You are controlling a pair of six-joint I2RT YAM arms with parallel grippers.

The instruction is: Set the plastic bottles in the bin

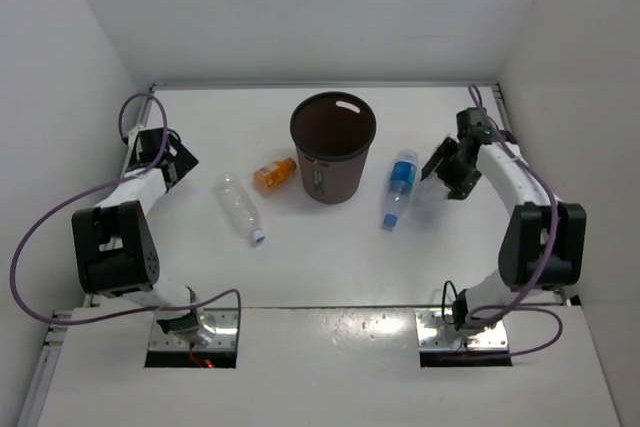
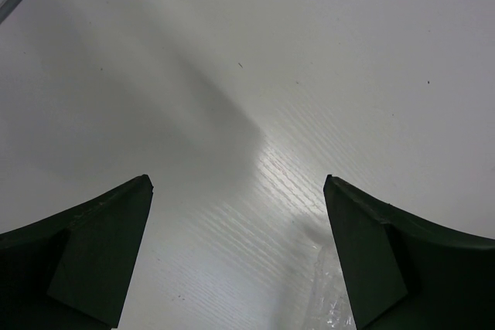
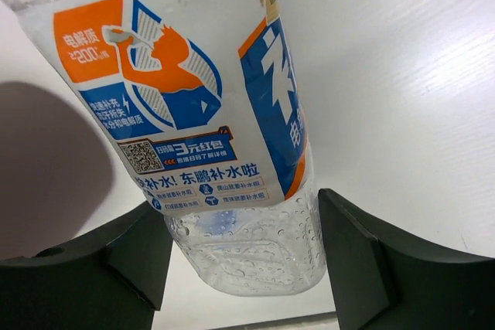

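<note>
White walls are closing round a white desk (image 1: 330,267), and the brown bin (image 1: 333,147) is standing upright near the back middle. Three bottles are lying on their sides outside it. The orange bottle (image 1: 274,175) is sitting just beside the bin on its left, the plain clear bottle (image 1: 240,208) is lying further left, and the blue-labelled bottle (image 1: 399,190) is resting just to the bin's right. The right hand (image 1: 437,169) is hanging at a fourth bottle with an orange-and-blue label, its fingers (image 3: 371,268) closed on the bottle's base. The left hand (image 2: 238,191) is released, hovering over bare desk near the left wall. So the step is looking like the grab on that fourth bottle. Next it is calling for a lift clear of the rim, then a drop inside the bin.
</note>
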